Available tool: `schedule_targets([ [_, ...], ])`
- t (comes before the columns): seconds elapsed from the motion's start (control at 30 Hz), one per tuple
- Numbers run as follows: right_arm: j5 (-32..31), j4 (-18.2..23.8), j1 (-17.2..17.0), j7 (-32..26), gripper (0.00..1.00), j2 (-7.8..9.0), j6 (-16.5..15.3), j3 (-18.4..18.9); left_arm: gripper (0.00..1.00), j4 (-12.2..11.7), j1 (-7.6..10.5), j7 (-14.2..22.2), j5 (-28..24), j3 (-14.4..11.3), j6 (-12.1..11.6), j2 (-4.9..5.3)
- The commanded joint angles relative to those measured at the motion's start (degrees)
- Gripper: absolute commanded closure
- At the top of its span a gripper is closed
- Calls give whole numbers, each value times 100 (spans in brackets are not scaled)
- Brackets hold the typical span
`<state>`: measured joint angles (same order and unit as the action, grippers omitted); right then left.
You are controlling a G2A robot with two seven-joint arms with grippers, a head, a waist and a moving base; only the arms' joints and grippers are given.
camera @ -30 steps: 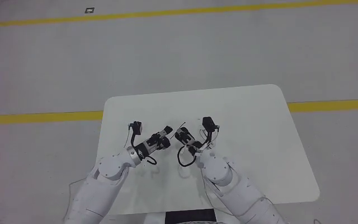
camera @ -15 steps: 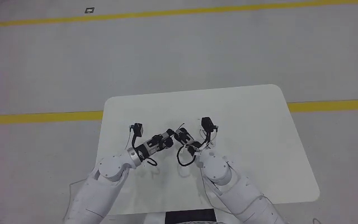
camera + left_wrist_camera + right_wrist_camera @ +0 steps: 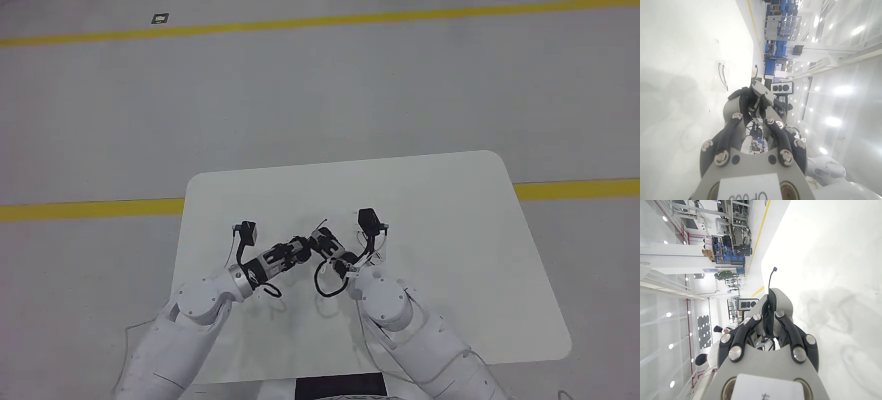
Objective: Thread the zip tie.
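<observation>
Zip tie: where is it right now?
The zip tie is pinched in the right gripper, head end out; top view: over the table, close beside the left gripper.

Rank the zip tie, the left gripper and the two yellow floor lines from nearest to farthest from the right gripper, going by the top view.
From the right gripper:
1. Zip tie: clamped in it.
2. Left gripper: just beside it.
3. Nearer yellow line: on the floor beyond the table.
4. Farther yellow line: across the floor's far end.
</observation>
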<state>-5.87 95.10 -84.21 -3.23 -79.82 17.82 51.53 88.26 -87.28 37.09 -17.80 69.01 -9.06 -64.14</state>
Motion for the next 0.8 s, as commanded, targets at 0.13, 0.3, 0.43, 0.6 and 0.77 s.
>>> schedule_targets([
  [0.13,-95,132,-70,-29,100,5,60,12,100,33,-33,27,-27,28,-34,27],
  [0.3,-164,203,-143,-69,100,13,55,37,100,84,-87,66,-47,65,-73,54],
  [0.43,-226,290,-219,-112,0,34,33,109,100,138,-140,125,-48,125,-95,84],
  [0.6,-351,497,-361,-423,0,111,-5,340,100,252,-235,352,-71,276,-119,144],
  [0.77,490,365,-385,-2003,0,244,-304,908,100,262,-263,1145,-365,413,-81,216],
])
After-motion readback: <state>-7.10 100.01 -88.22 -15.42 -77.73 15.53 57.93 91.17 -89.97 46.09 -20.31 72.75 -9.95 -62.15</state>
